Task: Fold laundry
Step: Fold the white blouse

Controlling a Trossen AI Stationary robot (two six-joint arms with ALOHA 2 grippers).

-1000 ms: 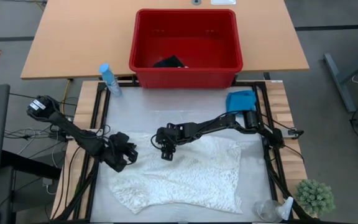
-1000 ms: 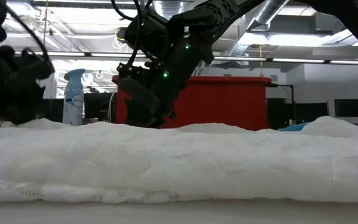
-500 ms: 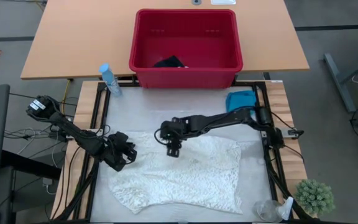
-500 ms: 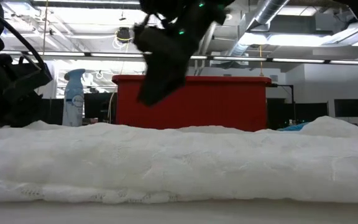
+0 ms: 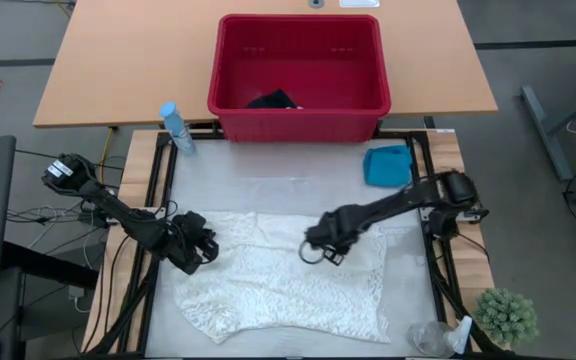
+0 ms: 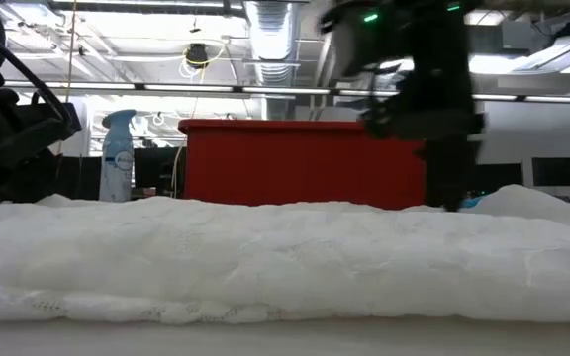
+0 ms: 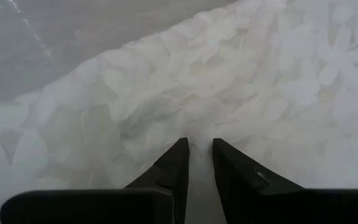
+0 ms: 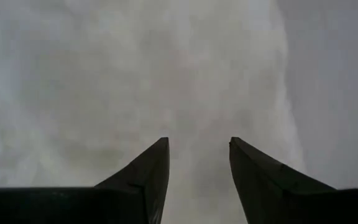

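Observation:
The cream-white lacy cloth [image 5: 288, 280] lies spread flat on the table. My left gripper [image 5: 200, 250] is at its far left corner and is shut on it. My right gripper [image 5: 318, 252] hangs part open above the far right part of the cloth, pointing down and touching nothing; in its wrist view [image 8: 197, 146] the cloth lies blurred beneath it. The turquoise garment [image 5: 388, 165] lies folded at the table's far right. A dark garment [image 5: 271, 100] rests on the floor of the red basket [image 5: 368, 100]. My left gripper pinches a raised bit of the cloth near its far left corner [image 7: 196, 134] between its two fingers. The fingers slant down from the table's left. The cloth stays lying on the table, slack around the fingers.
The red basket stands past the table's far edge on a wooden desk [image 5: 118, 70]. A spray bottle [image 5: 175, 127] stands at the far left corner. A small plant [image 5: 508, 315] and a clear object [image 5: 433, 338] sit at the near right corner.
My right gripper has risen off the middle of the cloth's far part and swung toward the table's right edge, turning about as it went. It now points down over the cloth's far right part. My left gripper has kept its hold.

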